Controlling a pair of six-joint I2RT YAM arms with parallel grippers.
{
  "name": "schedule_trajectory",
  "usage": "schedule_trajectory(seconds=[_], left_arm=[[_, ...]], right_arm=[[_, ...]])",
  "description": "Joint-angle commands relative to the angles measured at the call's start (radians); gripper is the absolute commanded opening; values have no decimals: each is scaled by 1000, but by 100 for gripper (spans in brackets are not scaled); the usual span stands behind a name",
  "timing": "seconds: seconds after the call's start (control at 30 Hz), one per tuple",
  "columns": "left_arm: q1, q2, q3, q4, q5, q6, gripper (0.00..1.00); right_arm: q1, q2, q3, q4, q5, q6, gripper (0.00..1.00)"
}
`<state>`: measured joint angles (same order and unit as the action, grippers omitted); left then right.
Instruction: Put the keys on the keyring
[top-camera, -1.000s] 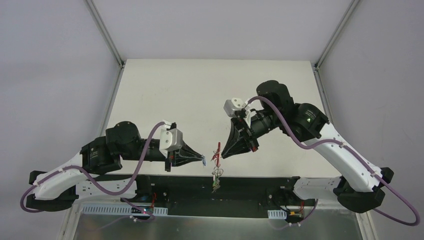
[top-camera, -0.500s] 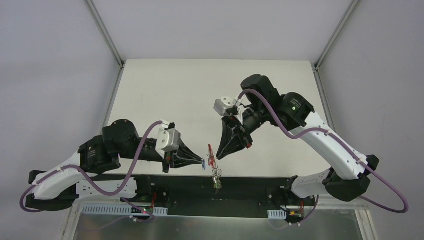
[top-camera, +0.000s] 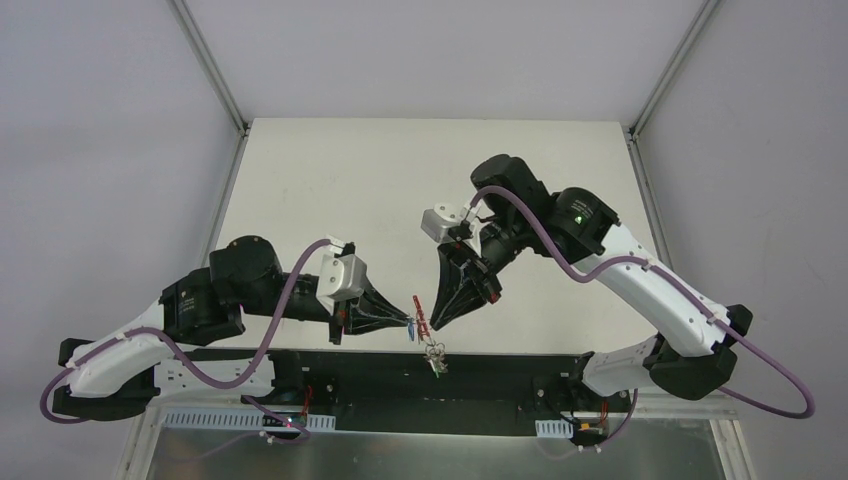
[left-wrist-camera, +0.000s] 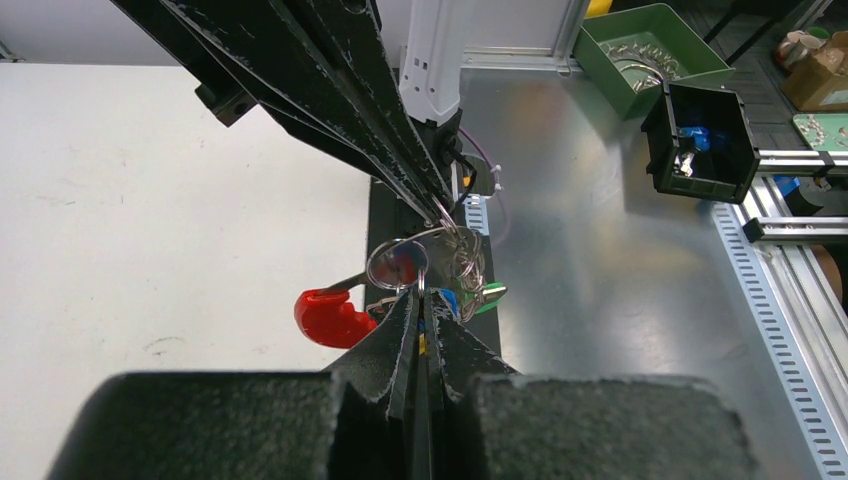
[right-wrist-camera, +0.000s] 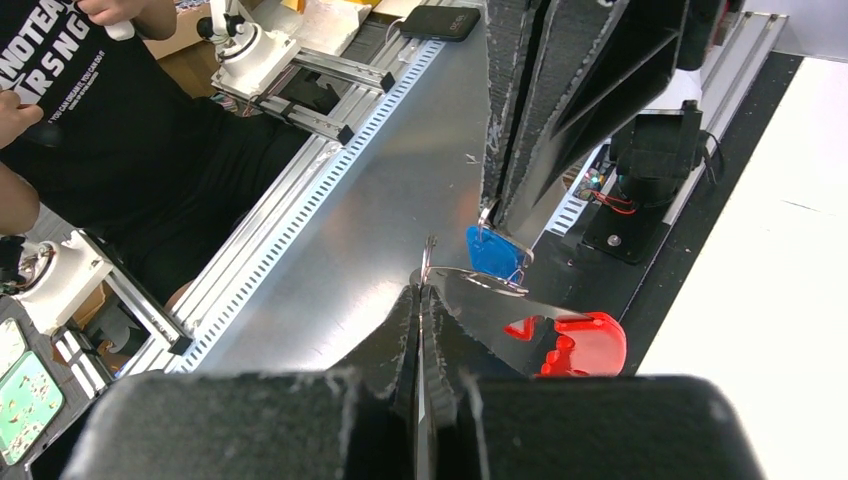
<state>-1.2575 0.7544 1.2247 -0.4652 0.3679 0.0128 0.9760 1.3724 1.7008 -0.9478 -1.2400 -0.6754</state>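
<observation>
- Both arms nose to nose over the near edge of the table (top-camera: 330, 190), their tips almost touching.
- Left gripper (left-wrist-camera: 420, 300): jaws pressed together, clamped on the blue key (right-wrist-camera: 495, 252). Its blue head hangs just below the black fingertips in the right wrist view.
- Right gripper (right-wrist-camera: 425, 285): jaws also together, pinching a thin ring of the keyring (top-camera: 424, 318), seen edge-on between the tips.
- Keyring in the air between the 2 grippers, clear of the tabletop.
- Red clip (right-wrist-camera: 575, 345) and grey flat piece (right-wrist-camera: 485, 305) just beside the right fingertips, the flat piece overlapping the clip.
- Silver ring (left-wrist-camera: 397, 264) at the tip of the left gripper, with the blue head right next to it (touching or threaded, cannot tell).
- Short chain of small rings (top-camera: 436, 356) dangling below the clip, over the black strip by the arm bases.
- Off the table, on the metal bench (left-wrist-camera: 600, 250): 1 green bin (left-wrist-camera: 650, 45) with metal rings inside and 1 black box (left-wrist-camera: 700, 140) with blue pieces inside.
- Person (right-wrist-camera: 100, 130) at the bench edge in a black T-shirt. White letters "NOTEA" and "RSNG" readable, cropped by the frame; the smaller line beneath too small to read.
</observation>
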Motion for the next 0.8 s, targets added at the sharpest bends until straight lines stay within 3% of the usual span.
schedule_trajectory(seconds=[0.0, 0.77], left_arm=[[-7, 6, 40, 31, 25, -8, 0], [-6, -18, 21, 45, 95, -5, 0]], right_arm=[[18, 9, 43, 35, -69, -31, 0], [37, 60, 82, 68, -67, -8, 0]])
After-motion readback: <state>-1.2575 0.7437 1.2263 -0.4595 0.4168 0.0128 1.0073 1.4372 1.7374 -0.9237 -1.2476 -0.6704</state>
